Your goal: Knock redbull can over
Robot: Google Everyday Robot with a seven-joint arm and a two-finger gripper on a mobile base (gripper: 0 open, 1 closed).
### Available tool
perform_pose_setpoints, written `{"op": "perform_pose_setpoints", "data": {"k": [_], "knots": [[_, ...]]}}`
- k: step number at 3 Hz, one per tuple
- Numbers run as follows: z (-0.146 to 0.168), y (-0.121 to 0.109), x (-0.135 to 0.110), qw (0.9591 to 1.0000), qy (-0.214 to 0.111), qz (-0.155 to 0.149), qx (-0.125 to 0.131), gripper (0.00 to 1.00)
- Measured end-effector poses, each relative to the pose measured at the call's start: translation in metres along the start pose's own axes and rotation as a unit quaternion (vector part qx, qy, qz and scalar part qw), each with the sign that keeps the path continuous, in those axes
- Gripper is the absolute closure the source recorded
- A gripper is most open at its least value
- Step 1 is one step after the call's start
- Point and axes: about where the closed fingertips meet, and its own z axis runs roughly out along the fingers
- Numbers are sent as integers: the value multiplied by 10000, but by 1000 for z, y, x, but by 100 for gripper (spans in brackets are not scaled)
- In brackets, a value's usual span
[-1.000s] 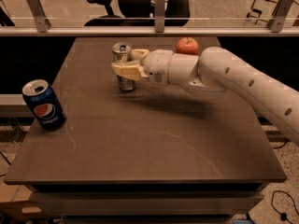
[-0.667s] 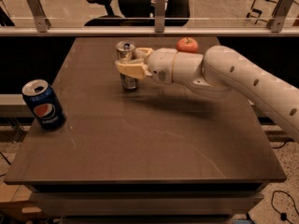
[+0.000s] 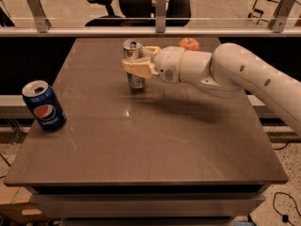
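Looking at my feed: slim silver-grey metal redbull can (image 3: 135, 80) is held upright just above the brown rectangular tabletop (image 3: 155, 140), far-centre. Cream two-finger gripper (image 3: 135, 56) sits right at the can's upper half, partly crossing its front, reaching in from the right. The claw is clenched around the can. Short dark-blue Pepsi can (image 3: 44, 106) stands nr left edge, well apart. Round red apple (image 3: 189, 43) lies behind the white arm (image 3: 235, 72).
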Motion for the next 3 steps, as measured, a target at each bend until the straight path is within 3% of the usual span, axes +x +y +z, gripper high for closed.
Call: {"op": "perform_pose_setpoints", "data": {"k": [1,2,3], "knots": [[-10,-3,-6,9990,408,-61,156,100],[-24,-10,-12,9953,898,-54,371,100],[-34,-14,-13,9886,1389,-71,574,100]]}}
